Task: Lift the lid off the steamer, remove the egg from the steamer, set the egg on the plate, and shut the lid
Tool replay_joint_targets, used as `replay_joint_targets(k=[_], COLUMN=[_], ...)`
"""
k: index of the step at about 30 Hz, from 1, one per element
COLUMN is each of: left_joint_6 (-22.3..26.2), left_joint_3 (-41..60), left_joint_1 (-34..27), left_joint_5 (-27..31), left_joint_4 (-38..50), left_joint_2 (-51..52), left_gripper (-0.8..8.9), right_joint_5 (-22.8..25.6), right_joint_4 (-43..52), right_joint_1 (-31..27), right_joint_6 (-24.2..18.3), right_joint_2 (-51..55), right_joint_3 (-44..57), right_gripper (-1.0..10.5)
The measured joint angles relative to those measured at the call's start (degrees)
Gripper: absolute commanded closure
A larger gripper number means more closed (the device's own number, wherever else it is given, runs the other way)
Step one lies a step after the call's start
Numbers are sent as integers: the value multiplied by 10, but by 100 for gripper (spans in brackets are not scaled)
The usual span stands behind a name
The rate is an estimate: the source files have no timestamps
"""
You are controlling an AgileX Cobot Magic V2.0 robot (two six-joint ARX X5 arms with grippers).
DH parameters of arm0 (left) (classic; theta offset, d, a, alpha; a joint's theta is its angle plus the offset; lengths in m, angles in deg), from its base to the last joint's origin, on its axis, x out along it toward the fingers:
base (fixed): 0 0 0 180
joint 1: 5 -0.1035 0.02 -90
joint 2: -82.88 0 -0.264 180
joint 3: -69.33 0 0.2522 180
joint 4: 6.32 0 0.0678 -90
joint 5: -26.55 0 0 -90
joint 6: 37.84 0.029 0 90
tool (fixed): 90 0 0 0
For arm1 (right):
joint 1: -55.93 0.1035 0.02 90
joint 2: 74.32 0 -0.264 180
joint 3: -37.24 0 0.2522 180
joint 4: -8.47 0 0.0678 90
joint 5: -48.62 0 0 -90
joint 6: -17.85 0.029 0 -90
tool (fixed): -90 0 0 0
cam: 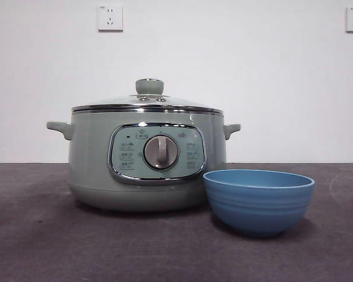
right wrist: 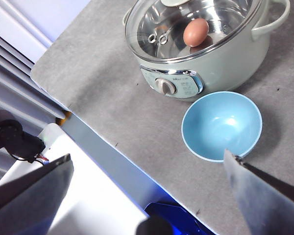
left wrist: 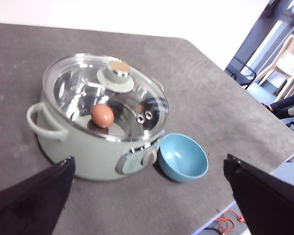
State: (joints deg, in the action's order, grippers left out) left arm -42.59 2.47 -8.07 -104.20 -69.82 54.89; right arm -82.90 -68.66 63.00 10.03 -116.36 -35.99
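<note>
- The large round pale sage-green steamer point(cam: 147, 164) stands on the grey desk point(cam: 41, 241), on the left side in the front view, with its chrome-framed control panel and grey dial facing the camera.
- The shallow domed clear-glass lid point(cam: 147, 103) with a chrome rim sits closed on the steamer; its round pale-green knob point(cam: 149, 86) stands upright at the centre of the top.
- Through the glass, the brown egg point(left wrist: 102, 115) lies on the bottom inside the steamer, a little off centre.
- To the right, the round blue plate point(cam: 259, 201), shaped as a small bowl, stands empty just beside the steamer and nearer to the front edge; I cannot tell if the two touch.
- The left gripper point(left wrist: 147, 196) hangs high above the desk with its jaws wide apart and holds nothing. The right gripper point(right wrist: 147, 196) is also high, jaws apart, empty.
- I judge the first step, lifting the lid, is not yet begun.
- To do it well, one gripper should come down straight over the knob, jaws on both sides of it, and close firmly below its wider top.
- Then lift straight up, because the glass lid may be slippery and heavy, and a tilt could let it slide out.
- Put the lid on free desk, away from the plate, so the egg path stays open.
</note>
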Motion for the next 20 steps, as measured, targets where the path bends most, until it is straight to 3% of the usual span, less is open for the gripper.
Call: replay_joint_targets(k=[12, 20], left_joint_6=[0, 2], left_joint_3=[-87, -146], left_joint_1=[65, 165], left_joint_5=[3, 99], left_joint_4=[124, 208], left_joint_2=[-186, -331], left_gripper=[271, 272], right_joint_5=[0, 0], right_joint_4=[9, 11], right_joint_1=[0, 0], right_joint_6=[3, 3], right_joint_2=[-9, -24], right_joint_3=[0, 0], right_gripper=[366, 366])
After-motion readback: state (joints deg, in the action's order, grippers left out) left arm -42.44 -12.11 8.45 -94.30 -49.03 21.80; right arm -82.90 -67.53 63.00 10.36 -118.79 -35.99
